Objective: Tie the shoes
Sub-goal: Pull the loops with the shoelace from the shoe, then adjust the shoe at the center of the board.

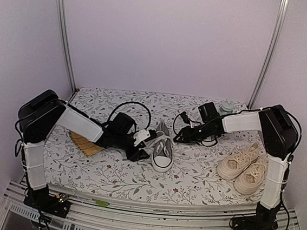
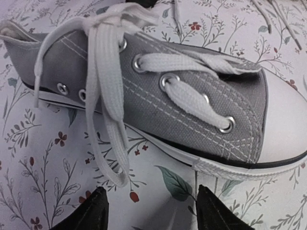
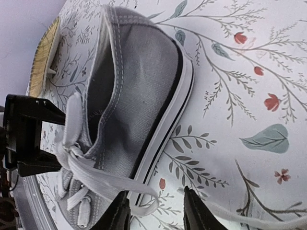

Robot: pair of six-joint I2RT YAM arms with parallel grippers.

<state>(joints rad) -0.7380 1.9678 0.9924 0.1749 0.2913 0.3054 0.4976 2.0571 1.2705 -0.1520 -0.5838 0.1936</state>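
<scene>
A small grey sneaker [image 1: 162, 152] with white laces stands mid-table, toe cap toward the near edge. My left gripper [image 1: 142, 150] sits at its left side, open. In the left wrist view the grey sneaker [image 2: 192, 105] fills the top, and a white lace loop [image 2: 103, 124] hangs down its side to the cloth just above my empty left gripper [image 2: 153, 213]. My right gripper [image 1: 181, 134] is behind the shoe's right side, open. In the right wrist view a lace loop [image 3: 144, 194] curls on the cloth between the parted fingers of my right gripper [image 3: 156, 215], not pinched. The cream pair [image 1: 245, 166] rests at the right.
A bamboo mat [image 1: 85, 144] lies under my left arm. A small grey-green object [image 1: 228, 106] stands at the back right. Black cables loop over both wrists. A loose lace end [image 3: 249, 223] trails on the floral cloth [image 1: 191, 173].
</scene>
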